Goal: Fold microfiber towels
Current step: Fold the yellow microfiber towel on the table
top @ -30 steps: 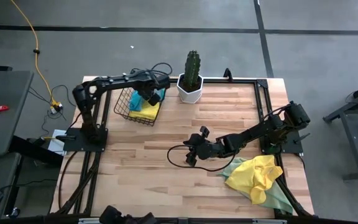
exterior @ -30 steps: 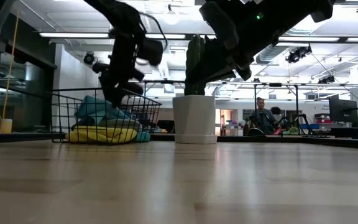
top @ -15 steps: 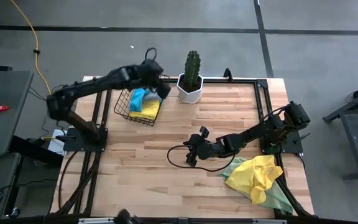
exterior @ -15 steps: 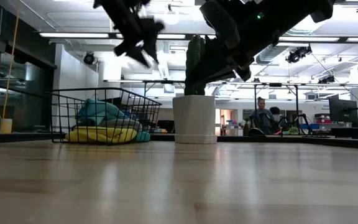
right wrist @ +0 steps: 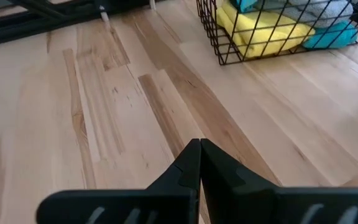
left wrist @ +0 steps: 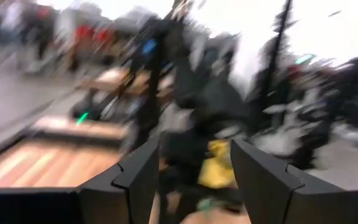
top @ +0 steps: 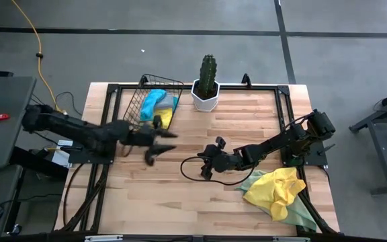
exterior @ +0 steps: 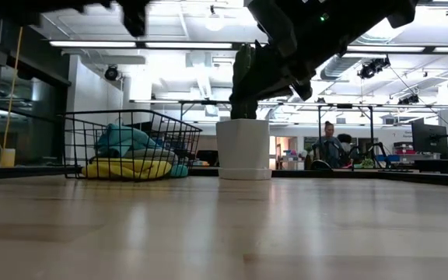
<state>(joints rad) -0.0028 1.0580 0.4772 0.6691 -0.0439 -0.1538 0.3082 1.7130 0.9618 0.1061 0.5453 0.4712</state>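
Left gripper (top: 158,144) spread wide, empty, over bare table beside wire basket (top: 134,107). Right gripper (top: 207,161) pinched closed, empty, mid-table. Risk: left arm clips basket rim, shifts basket; towels (top: 156,105) remain inside.

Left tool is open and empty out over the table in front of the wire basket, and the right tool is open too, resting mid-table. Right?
Not quite. The right tool is shut, its fingers pressed together, as the right wrist view shows. The rest holds: the left tool is open and empty in front of the wire basket, and the right one rests mid-table.
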